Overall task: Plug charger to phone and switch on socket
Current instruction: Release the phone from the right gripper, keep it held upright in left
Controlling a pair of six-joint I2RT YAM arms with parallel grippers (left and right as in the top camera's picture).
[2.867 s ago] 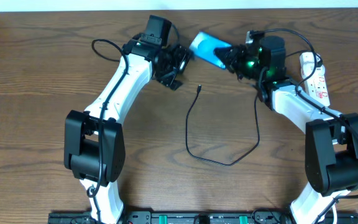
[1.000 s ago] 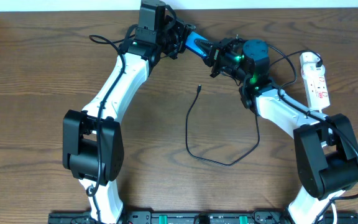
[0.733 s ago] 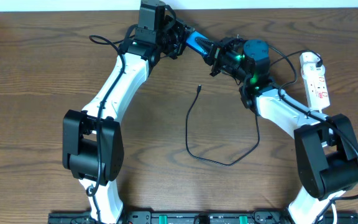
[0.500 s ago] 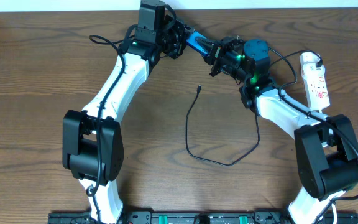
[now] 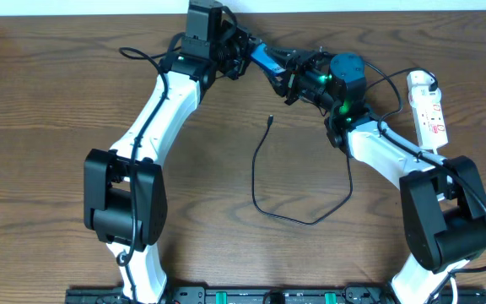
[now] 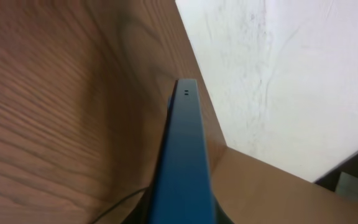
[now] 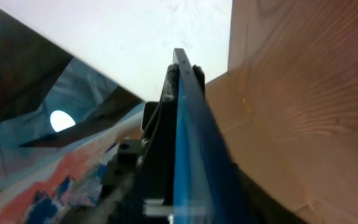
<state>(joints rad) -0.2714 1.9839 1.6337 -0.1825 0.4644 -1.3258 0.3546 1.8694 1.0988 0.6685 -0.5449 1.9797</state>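
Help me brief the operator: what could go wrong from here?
1. The phone sits between the left gripper and right gripper near the far edge of the table; a mistimed release could drop it.
2. The charger lies loose; with both grippers busy, nothing steadies its connector.

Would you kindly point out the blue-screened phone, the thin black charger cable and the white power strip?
blue-screened phone [image 5: 262, 56]: overhead view, on its blue screen between the arms.
thin black charger cable [image 5: 271, 120]: overhead view, on its connector tip.
white power strip [image 5: 429, 108]: overhead view, mid-body.
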